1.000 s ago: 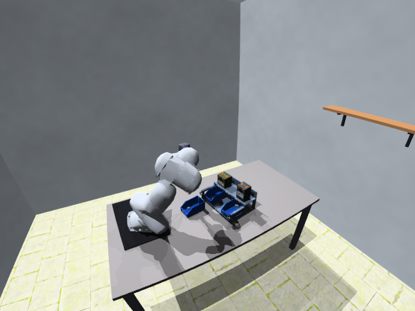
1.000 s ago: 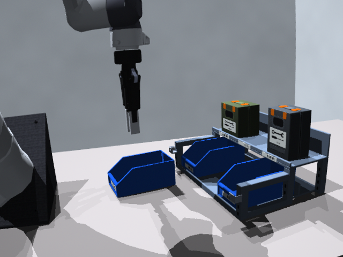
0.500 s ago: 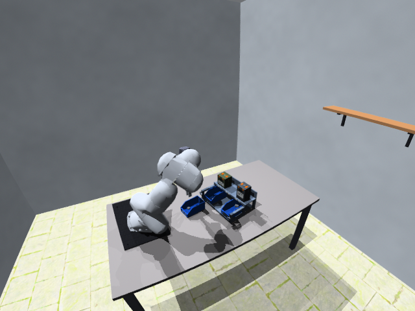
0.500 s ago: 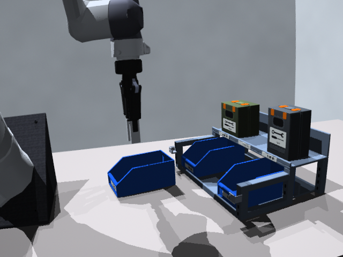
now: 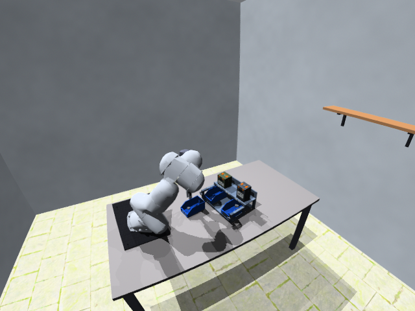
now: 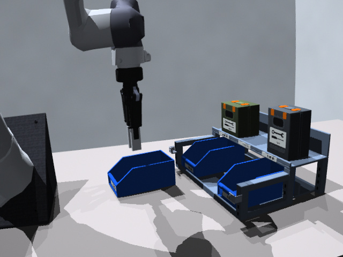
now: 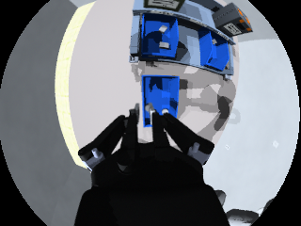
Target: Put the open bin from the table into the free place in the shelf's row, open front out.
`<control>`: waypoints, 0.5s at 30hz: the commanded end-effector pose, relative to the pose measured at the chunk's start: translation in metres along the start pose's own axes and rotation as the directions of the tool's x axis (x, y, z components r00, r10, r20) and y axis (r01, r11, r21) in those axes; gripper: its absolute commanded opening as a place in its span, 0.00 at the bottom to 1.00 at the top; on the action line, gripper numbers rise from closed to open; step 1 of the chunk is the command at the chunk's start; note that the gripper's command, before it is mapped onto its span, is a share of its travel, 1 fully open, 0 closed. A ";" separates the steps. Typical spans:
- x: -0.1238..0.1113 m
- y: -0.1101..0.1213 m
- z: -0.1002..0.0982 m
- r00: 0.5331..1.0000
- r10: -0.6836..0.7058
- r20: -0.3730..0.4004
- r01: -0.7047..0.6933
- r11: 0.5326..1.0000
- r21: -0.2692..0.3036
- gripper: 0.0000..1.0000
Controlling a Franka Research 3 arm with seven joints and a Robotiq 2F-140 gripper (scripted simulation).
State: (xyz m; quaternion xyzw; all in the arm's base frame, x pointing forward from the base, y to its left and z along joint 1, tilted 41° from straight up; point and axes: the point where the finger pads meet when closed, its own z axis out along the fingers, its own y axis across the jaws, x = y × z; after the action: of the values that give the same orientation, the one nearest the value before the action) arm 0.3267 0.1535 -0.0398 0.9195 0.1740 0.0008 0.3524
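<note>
The loose blue open bin (image 6: 142,172) stands level on the table left of the shelf rack (image 6: 249,166), its low open front towards the near left. It also shows in the top view (image 5: 192,206) and in the wrist view (image 7: 160,96), with small grey parts inside. My gripper (image 6: 133,145) points straight down just above the bin's far side wall, without touching it. Its fingers (image 7: 150,119) stand a narrow gap apart with nothing between them. Two blue bins (image 6: 210,157) (image 6: 249,179) sit in the rack, with a free place (image 6: 213,181) between them.
A green tool case (image 6: 239,119) and a dark one (image 6: 288,133) stand on the rack's upper board over the bins' rear ends. The arm's black base mat (image 6: 24,171) lies at the left. An orange wall shelf (image 5: 368,118) hangs far to the right.
</note>
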 end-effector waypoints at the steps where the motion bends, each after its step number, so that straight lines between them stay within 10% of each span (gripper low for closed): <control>1: 0.001 -0.002 0.004 1.000 0.013 -0.005 -0.013 1.000 0.005 0.15; 15: 0.001 -0.002 0.008 1.000 0.013 -0.005 -0.013 1.000 0.005 0.15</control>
State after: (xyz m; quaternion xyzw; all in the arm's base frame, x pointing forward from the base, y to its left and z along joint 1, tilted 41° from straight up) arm 0.3288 0.1501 -0.0454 0.9208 0.1716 0.0032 0.3503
